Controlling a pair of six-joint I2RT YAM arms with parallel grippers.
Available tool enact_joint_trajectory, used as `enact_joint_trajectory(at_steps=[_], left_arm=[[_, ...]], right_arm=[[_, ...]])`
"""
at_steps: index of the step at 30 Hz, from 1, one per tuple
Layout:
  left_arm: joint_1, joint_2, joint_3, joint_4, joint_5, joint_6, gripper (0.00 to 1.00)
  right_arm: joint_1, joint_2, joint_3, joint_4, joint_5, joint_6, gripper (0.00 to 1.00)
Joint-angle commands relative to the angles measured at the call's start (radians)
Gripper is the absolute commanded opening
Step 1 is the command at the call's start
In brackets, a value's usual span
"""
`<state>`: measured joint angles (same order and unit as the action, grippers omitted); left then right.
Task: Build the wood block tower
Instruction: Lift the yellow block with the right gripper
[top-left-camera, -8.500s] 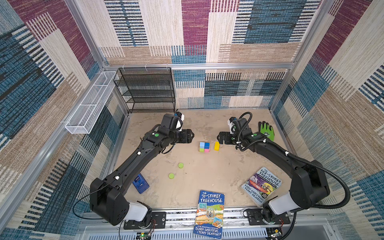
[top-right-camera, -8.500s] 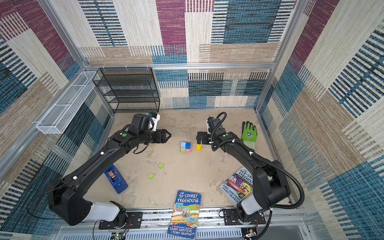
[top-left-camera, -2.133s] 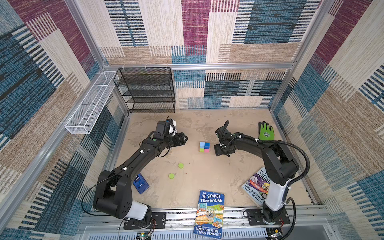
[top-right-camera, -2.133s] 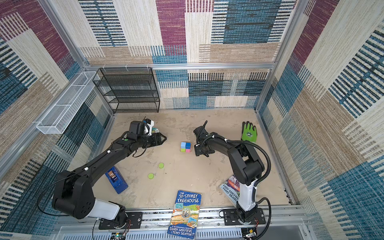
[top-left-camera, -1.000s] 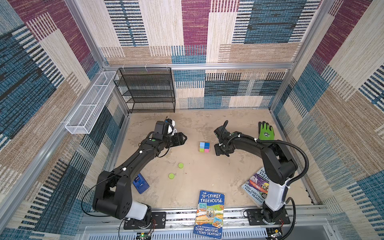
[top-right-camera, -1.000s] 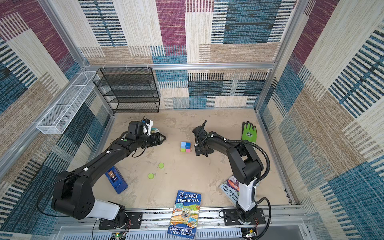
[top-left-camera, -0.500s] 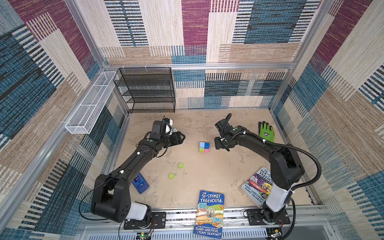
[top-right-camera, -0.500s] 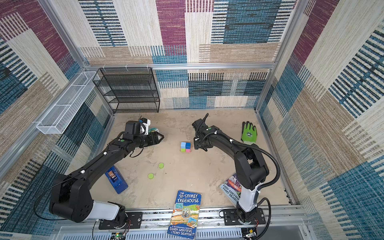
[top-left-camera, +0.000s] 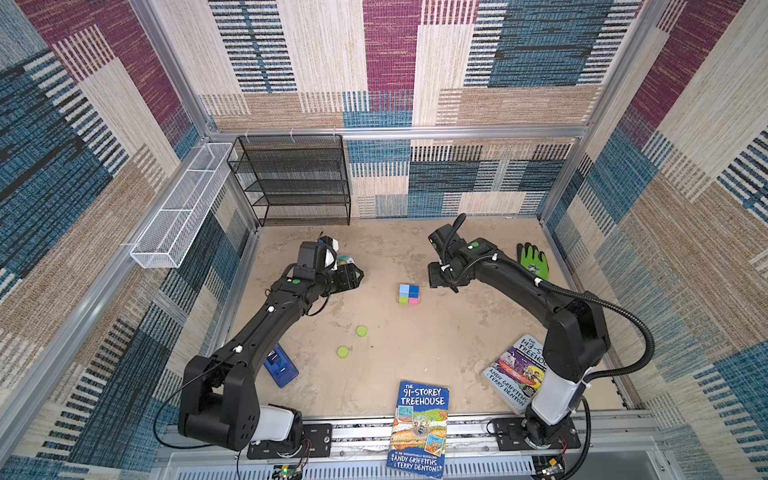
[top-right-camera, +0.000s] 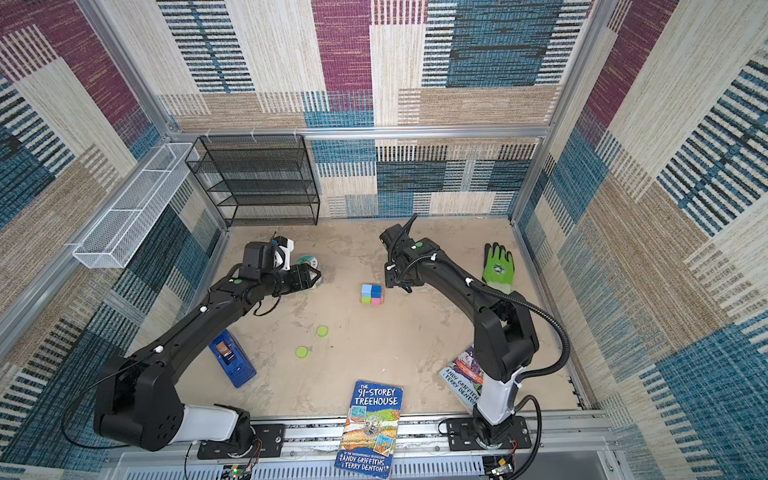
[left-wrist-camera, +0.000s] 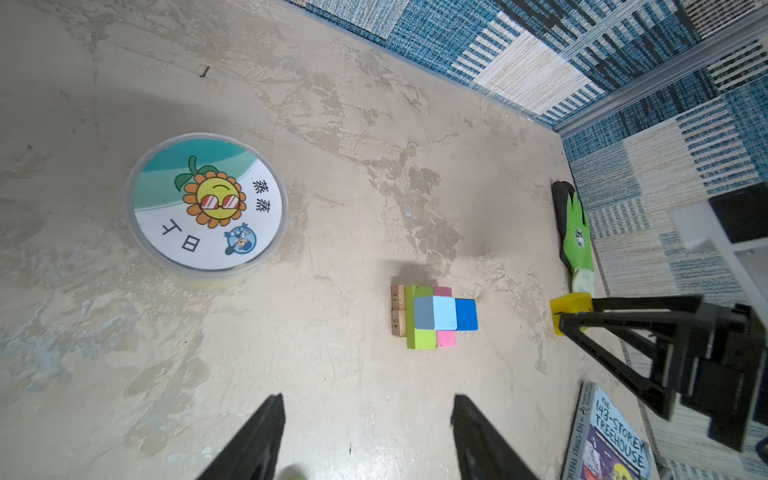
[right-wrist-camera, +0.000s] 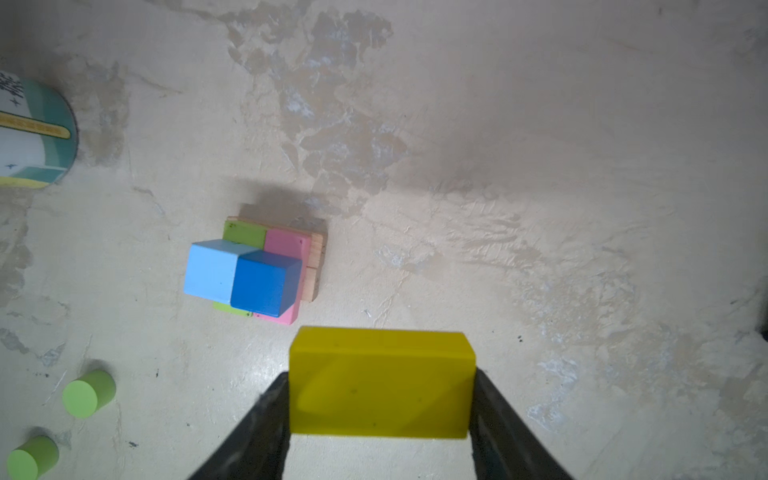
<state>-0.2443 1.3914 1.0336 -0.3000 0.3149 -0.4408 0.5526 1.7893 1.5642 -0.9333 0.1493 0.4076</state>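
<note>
The tower stands near the middle of the bench. It is three layers high: two tan bars at the bottom, a lime oblong and a pink oblong side by side across them, and a light-blue cube and a dark-blue cube touching each other on top. Just right of the tower in both top views, the right gripper has its jaws clamped on the two short ends of the yellow oblong. That block is near the tower but clear of it, and it hangs well above the bench. On the tower's other side the left gripper points at it from further off, its jaws apart with nothing between them. Two lime round pieces lie loose on the bench nearer the front edge than the tower, apart from each other. A round tin sits beyond the left gripper from the tower, and a green glove lies beyond the right gripper.
</note>
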Motion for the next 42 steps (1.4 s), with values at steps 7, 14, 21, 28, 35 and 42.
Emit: enact_joint_trajectory(at_steps=[7, 14, 21, 28, 35, 42], left_arm=[[0.017, -0.031, -0.013, -0.013, -0.01, 0.028, 0.69], [0.032, -0.067, -0.034, -0.018, -0.007, 0.044, 0.69], [0.056, -0.093, -0.051, -0.025, -0.004, 0.054, 0.69], [0.072, -0.104, -0.062, -0.024, 0.007, 0.059, 0.69], [0.09, -0.106, -0.07, -0.03, 0.01, 0.063, 0.69], [0.099, -0.106, -0.079, -0.016, 0.028, 0.051, 0.69]], right_arm=[[0.036, 0.013, 0.086, -0.077, 0.014, 0.058, 0.56], [0.101, 0.09, 0.175, -0.116, 0.004, 0.103, 0.55], [0.136, 0.19, 0.256, -0.127, -0.002, 0.136, 0.55], [0.145, 0.234, 0.278, -0.108, 0.011, 0.186, 0.55], [0.147, 0.246, 0.265, -0.084, 0.033, 0.215, 0.55], [0.147, 0.267, 0.263, -0.06, 0.031, 0.231, 0.56]])
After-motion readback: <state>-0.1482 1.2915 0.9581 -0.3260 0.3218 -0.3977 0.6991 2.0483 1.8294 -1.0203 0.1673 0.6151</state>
